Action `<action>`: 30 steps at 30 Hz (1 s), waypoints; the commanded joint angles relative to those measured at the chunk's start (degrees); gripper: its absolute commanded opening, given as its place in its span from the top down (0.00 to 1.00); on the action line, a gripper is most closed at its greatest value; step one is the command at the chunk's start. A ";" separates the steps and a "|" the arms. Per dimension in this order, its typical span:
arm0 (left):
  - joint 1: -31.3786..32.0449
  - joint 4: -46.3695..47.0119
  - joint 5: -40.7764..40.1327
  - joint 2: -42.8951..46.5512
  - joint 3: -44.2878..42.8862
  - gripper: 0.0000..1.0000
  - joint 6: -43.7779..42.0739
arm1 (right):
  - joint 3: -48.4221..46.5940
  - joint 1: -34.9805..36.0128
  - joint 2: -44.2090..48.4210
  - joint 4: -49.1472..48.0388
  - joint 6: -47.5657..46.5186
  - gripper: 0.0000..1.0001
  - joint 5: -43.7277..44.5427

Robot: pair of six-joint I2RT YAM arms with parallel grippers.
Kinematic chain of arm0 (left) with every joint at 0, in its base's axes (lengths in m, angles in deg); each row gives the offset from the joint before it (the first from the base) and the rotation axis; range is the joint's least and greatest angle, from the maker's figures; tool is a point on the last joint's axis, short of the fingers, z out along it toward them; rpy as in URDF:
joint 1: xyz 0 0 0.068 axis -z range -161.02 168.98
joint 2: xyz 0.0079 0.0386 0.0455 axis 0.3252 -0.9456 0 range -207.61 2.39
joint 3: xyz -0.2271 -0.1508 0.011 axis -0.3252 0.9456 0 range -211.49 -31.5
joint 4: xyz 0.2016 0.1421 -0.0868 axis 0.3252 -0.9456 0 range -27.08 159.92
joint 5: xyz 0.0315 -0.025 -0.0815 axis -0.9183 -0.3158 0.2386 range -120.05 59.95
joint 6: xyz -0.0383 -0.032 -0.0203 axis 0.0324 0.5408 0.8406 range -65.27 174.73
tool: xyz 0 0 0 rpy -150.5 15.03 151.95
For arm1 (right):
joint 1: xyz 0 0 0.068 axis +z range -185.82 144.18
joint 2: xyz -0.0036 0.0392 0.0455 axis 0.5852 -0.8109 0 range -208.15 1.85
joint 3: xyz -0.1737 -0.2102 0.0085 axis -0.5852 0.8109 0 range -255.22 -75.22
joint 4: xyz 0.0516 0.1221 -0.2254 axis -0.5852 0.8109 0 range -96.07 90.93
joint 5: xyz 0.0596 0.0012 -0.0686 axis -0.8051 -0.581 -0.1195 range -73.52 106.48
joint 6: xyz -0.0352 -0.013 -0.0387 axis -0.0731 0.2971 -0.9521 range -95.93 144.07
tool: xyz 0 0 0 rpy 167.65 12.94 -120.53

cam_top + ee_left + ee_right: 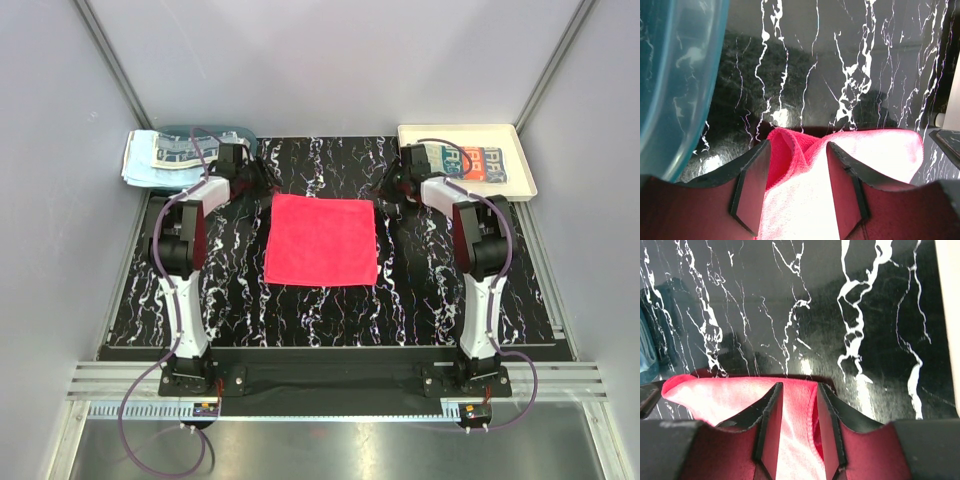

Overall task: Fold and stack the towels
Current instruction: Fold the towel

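Note:
A bright red-pink towel (322,240) lies flat in the middle of the black marbled mat. My left gripper (252,185) is at its far left corner. In the left wrist view the jaws (799,150) stand wide apart, with the raised, rumpled corner of the towel (805,170) between them. My right gripper (393,187) is at the far right corner. Its jaws (800,390) stand closer together but apart, with the towel's edge (797,415) between them. A light blue towel (143,158) and a patterned one (180,152) lie bunched at the teal basket.
The teal plastic basket (238,132) stands at the far left, close to my left gripper, and shows in the left wrist view (675,75). A cream tray (522,178) at the far right holds a folded patterned towel (465,160). Grey walls enclose the mat.

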 commanded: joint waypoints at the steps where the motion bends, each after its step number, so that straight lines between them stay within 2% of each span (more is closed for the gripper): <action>1: -0.66 -1.43 -2.14 -1.31 -4.20 0.47 -0.95 | -4.57 -0.25 -1.47 2.31 -1.96 0.60 -0.31; 11: -0.40 -6.97 -1.09 -5.09 -7.46 0.48 -2.88 | -6.68 -0.16 -4.54 5.73 -3.28 0.62 -1.63; 17: -0.31 -9.35 -2.76 -5.10 -6.94 0.48 -3.76 | -5.02 0.10 -4.64 4.60 -4.07 0.62 -2.42; 19: -0.31 -8.56 -2.41 -4.66 -5.62 0.47 -4.02 | -4.41 0.28 -4.55 4.42 -4.33 0.63 -2.15; 27: -0.31 -0.57 1.46 -0.27 0.27 0.36 -3.67 | -0.54 0.19 -2.53 1.08 -4.51 0.62 -1.54; 30: -0.31 0.41 1.99 0.88 1.50 0.35 -4.20 | 0.25 0.28 -1.65 0.47 -4.33 0.61 -1.10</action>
